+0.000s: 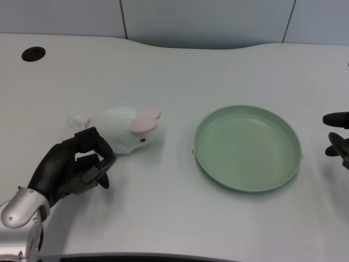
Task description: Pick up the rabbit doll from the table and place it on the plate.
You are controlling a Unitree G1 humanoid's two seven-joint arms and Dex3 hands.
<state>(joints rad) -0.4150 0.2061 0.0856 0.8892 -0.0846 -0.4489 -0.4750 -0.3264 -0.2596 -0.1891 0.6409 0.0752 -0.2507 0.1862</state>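
White counter, matte and finely textured, fills nearly the whole head view; its far edge curves inward at the middle, and a dark round hole sits near the far left corner. Behind the edge stand pale grey wall panels split by thin dark seams. Rabbit doll: white plush with pink ears, lying on its side on the counter left of centre, ears pointing toward the plate, one dark eye visible. Plate: pale green, round, shallow, raised rim, resting flat on the counter right of centre, near the doll but apart from it, nothing in it. Left hand: black, on a silver forearm entering from the lower left corner, positioned just in front of and to the left of the doll; upper fingers reach close to the doll's rear, contact uncertain. Fingers curled inward around nothing; the doll is not grasped.
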